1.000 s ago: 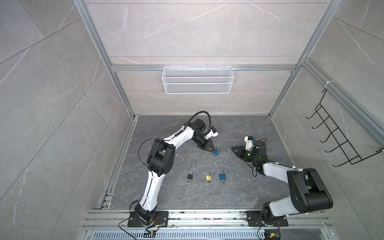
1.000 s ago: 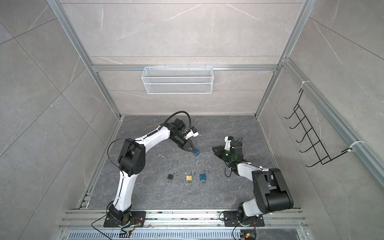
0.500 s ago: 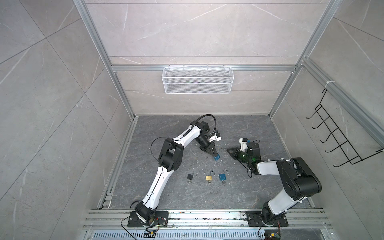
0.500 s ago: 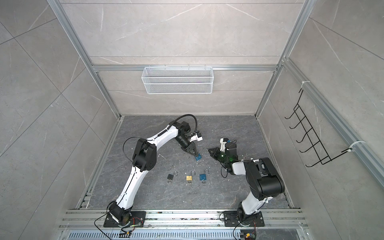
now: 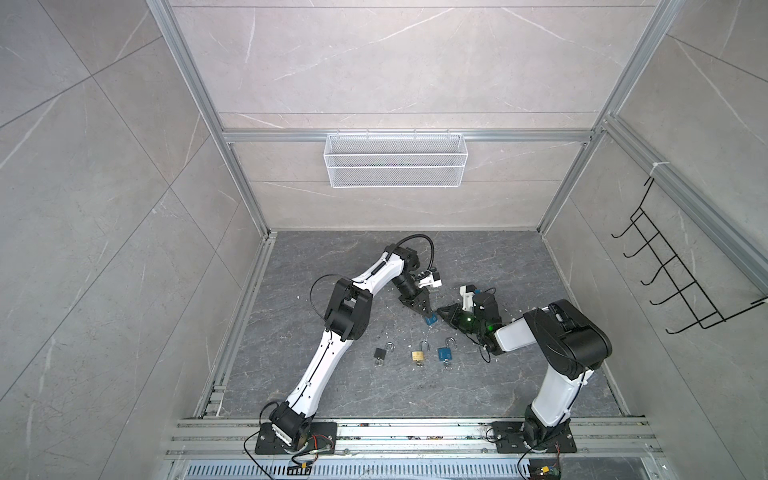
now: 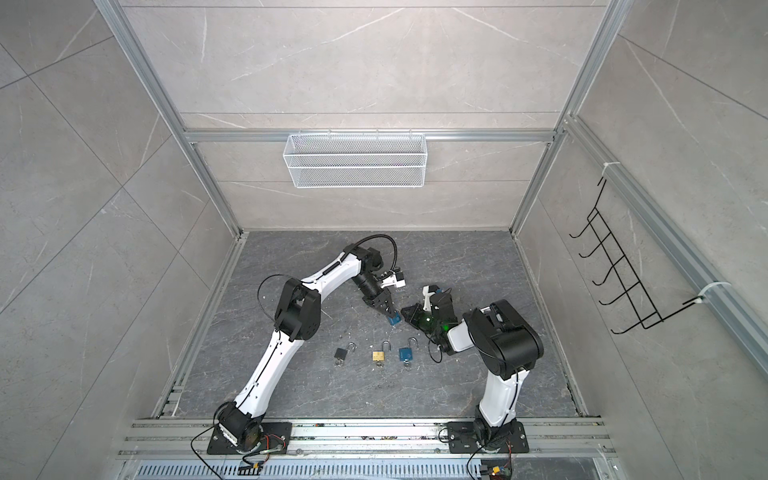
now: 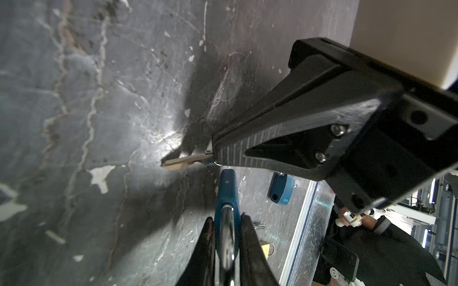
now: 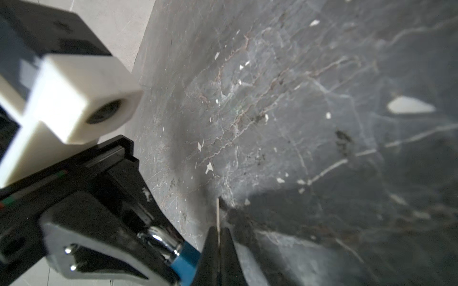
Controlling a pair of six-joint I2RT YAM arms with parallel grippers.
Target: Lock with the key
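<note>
Left end effector (image 7: 226,218) around blue padlock (image 7: 226,183)

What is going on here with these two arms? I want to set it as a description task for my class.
The left gripper is shut on a blue padlock. The right gripper pinches a key close beside it, but the key is not in the lock yet. Three more lie in a row on the floor, nearer the arm bases: a black padlock, a brass padlock and a second blue one.
</note>
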